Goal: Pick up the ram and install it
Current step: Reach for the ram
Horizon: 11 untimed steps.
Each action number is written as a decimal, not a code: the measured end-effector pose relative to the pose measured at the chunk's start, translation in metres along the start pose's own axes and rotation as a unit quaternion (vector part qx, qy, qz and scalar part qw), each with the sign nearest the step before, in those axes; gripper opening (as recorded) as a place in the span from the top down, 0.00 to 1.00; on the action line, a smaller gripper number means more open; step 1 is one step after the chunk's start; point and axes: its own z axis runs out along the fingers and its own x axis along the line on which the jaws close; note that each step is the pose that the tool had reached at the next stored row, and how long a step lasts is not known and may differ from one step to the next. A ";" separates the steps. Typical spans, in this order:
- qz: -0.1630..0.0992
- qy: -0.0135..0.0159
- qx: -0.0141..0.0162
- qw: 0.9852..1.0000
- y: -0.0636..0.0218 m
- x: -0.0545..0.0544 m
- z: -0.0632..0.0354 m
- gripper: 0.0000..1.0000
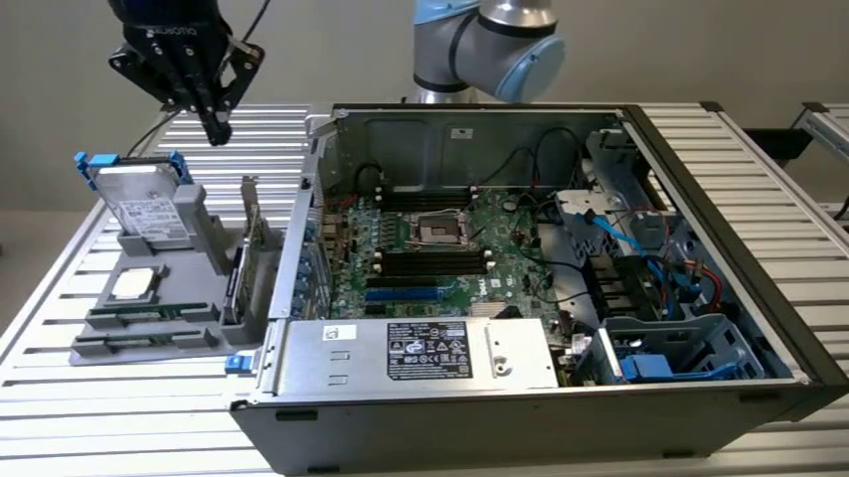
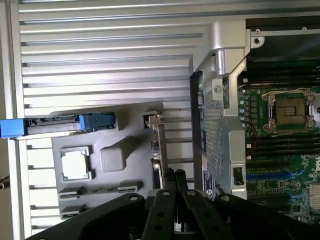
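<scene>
Ram [image 1: 146,316] stands on its long edge in a front groove of the gray holder [image 1: 197,224], down and toward the near edge of the counter [image 1: 54,397] from the pincer [image 1: 217,131], which hangs high, closed on nothing; the stick's long axis runs across the exterior view, along the holder's front. Same holder carries a leaning hard drive [image 1: 143,204], a processor [image 1: 137,284] and an upright card [image 1: 250,248]; to the exterior view's right sits the open case [image 1: 531,427] with its motherboard [image 1: 491,214]

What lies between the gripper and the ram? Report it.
In the exterior view, the hard drive and the CPU on the gray holder lie between the raised gripper and the ram.
</scene>
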 end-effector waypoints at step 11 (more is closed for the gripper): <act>0.000 0.003 -0.003 1.000 -0.0038 0.050 0.0016 0.90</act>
